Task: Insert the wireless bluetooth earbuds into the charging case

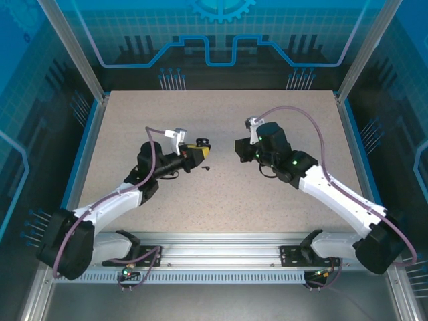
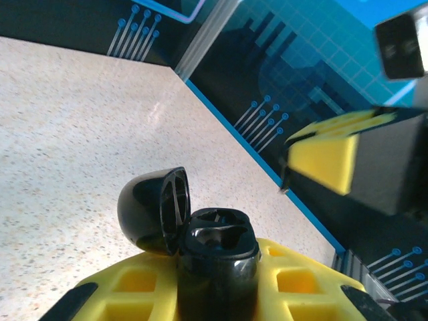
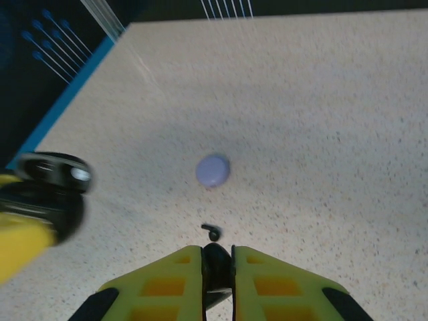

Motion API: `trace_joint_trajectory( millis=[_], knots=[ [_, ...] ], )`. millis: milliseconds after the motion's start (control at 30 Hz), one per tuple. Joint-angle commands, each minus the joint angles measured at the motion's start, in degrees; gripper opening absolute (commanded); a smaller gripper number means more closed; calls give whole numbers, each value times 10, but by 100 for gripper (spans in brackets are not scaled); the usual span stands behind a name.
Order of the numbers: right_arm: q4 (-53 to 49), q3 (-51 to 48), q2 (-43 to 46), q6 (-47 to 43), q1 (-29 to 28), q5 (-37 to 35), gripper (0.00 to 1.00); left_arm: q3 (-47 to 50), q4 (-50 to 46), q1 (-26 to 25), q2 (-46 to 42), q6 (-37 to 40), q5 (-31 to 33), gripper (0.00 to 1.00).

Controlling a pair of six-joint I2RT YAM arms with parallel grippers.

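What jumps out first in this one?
The left gripper clamps an open black charging case, lid flipped back, near the middle of the table. Facing it, the right gripper is shut on what looks like a black earbud; a loose earbud and a lavender disc lie on the surface below.

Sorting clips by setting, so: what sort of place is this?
Probably a purpose-built robot test cell, not a home: a speckled tabletop boxed in by blue circuit-pattern panels, with two arms bolted to a metal rail.
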State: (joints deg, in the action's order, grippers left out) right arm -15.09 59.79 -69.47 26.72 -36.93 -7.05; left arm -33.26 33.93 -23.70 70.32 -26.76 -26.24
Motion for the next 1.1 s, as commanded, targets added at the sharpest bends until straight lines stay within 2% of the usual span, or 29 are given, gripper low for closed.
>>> trace_joint_trajectory(
  millis=[0,167,333,667,1067],
  knots=[
    [25,-9,36,-17,8,19,15,-25,60,-12,27,-7,-37,8],
    [33,-10,70,-38,5,47,15,-26,136,-20,64,-22,-71,8],
    [49,-16,91,-58,-5,67,15,-40,153,-41,75,15,-107,8],
    [43,2,102,-94,-35,77,15,-61,129,-72,60,92,-130,8],
    [31,15,91,-112,-54,67,15,-78,108,-87,47,112,-135,8]
  ],
)
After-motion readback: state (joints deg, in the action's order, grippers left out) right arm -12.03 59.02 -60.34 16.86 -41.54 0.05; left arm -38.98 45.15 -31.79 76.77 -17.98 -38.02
